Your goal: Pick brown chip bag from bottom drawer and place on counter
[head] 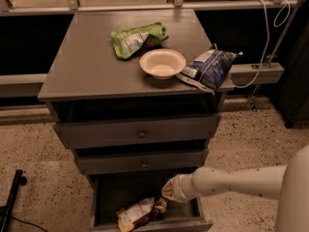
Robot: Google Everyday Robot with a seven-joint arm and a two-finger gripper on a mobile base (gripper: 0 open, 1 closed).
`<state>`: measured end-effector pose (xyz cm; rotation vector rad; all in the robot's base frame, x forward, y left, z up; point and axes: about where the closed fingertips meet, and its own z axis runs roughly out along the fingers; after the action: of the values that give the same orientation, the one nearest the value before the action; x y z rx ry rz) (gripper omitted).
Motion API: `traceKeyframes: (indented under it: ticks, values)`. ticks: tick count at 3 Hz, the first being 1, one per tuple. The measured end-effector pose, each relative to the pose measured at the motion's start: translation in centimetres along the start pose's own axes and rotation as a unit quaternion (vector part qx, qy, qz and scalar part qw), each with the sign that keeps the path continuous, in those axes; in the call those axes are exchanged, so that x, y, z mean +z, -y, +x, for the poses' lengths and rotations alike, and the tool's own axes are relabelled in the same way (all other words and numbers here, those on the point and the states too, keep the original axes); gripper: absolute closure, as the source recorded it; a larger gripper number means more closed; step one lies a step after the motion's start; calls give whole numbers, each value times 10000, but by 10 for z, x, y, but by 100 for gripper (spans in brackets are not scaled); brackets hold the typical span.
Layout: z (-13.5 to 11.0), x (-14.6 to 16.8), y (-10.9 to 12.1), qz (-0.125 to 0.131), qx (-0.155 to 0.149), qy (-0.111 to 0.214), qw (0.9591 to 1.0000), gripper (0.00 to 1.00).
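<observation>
Speckled beige terrazzo floor point(251, 129), a metal rail point(120, 7) behind, a white cable point(264, 37) hanging at right.

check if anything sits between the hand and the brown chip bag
Nothing visible does. The hand is down in the open bottom drawer, right by the right end of the brown chip bag, with no other item between them.
</observation>
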<state>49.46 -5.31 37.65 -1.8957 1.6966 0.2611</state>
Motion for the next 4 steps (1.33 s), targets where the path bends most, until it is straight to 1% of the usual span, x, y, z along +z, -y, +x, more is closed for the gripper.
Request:
traceKeyframes:
  ticks: [1,2,3,4]
  values:
    - [8,25,-6,-41,-476,421,9980,53]
    - [0,34,-7,-105,-887,550,9945,22]
    - [-1,66,-10,-371,-1046,798,9906,1]
    - [3,99,-13,-450,-1089,1261,9850,0]
